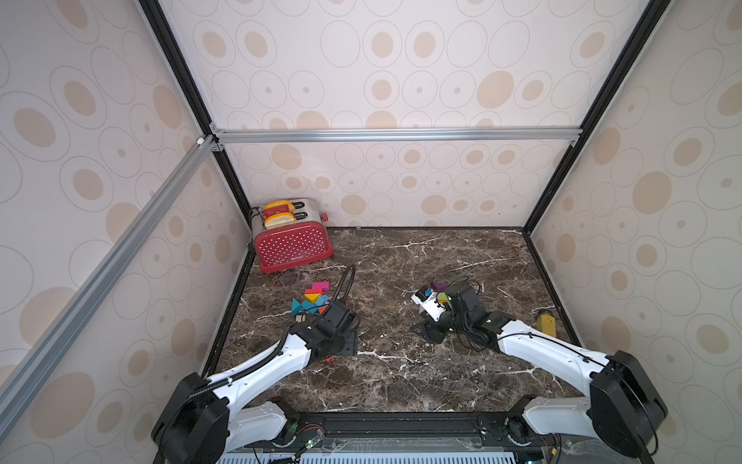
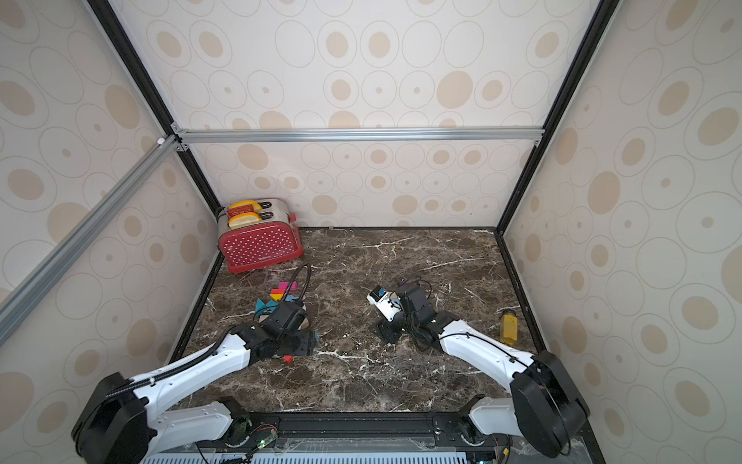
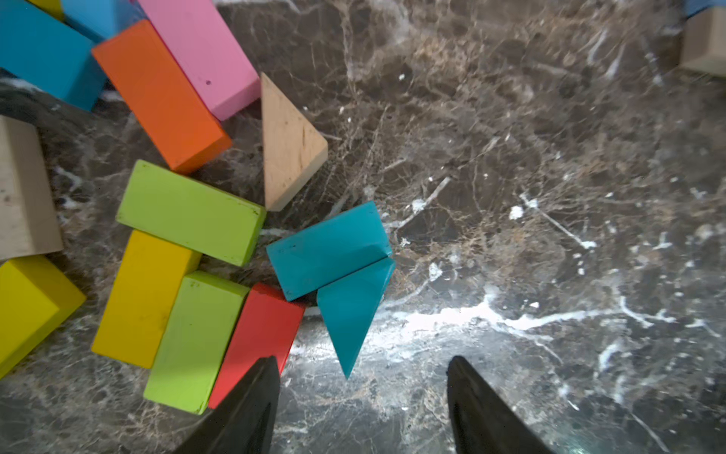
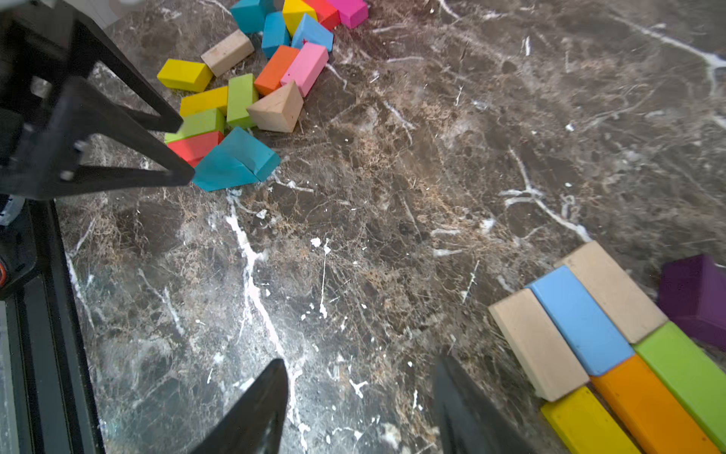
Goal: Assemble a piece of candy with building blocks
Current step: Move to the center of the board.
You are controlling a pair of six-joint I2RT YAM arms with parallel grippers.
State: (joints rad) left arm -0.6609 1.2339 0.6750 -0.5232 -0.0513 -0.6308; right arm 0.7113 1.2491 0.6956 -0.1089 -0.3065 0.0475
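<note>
Beside the blocks (image 3: 190,212), you are hovering your open, empty left claw (image 3: 361,359) near the teal triangle (image 3: 351,310); pinch it next.

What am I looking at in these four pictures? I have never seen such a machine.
These are two white robot arms mounted at the near edge of a dark marble table. Two pictures come from one camera head above, looking down on everything. The other two come from a small camera on each wrist; the black prongs at their edge are that arm's tool: the left tool and the right tool. Both are open and hold nothing. On the table lie a loose pile of coloured wooden blocks near the left tool, a neat group of blocks near the right tool, a red toaster in the far corner, and a mustard-yellow bottle-like thing.
</note>
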